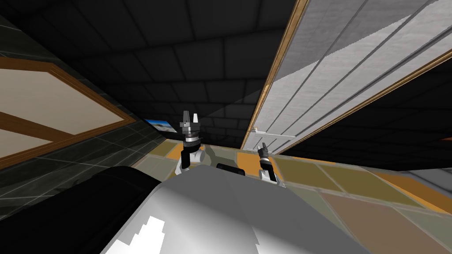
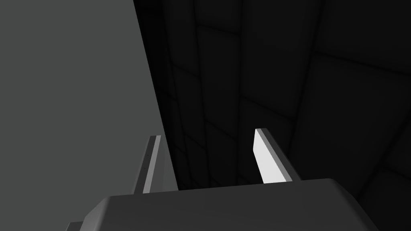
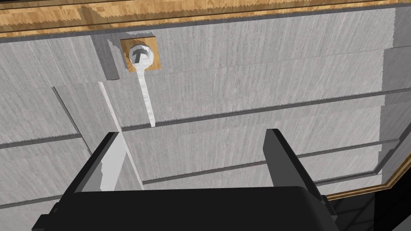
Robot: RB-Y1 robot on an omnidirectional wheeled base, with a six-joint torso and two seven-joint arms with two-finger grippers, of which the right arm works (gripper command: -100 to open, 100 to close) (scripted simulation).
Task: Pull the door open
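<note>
Door (image 3: 261, 80): grey, panelled, in a wooden frame.
Lever handle (image 3: 145, 90): white, near the door's edge.
Right gripper (image 3: 193, 132): jaws wide, facing the door, short of the handle.
Left gripper (image 2: 206, 133): jaws wide, raised.

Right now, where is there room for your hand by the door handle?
Free: the bare grey panelled door beside the thin white lever handle, ahead of my open right gripper. Crowded: the lever's round base, close to the light wooden door frame.

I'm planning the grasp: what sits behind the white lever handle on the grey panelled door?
Behind the white lever handle, its round hub sits on a square wood-coloured plate on the grey panelled door. Whatever lies under the plate is covered.
</note>
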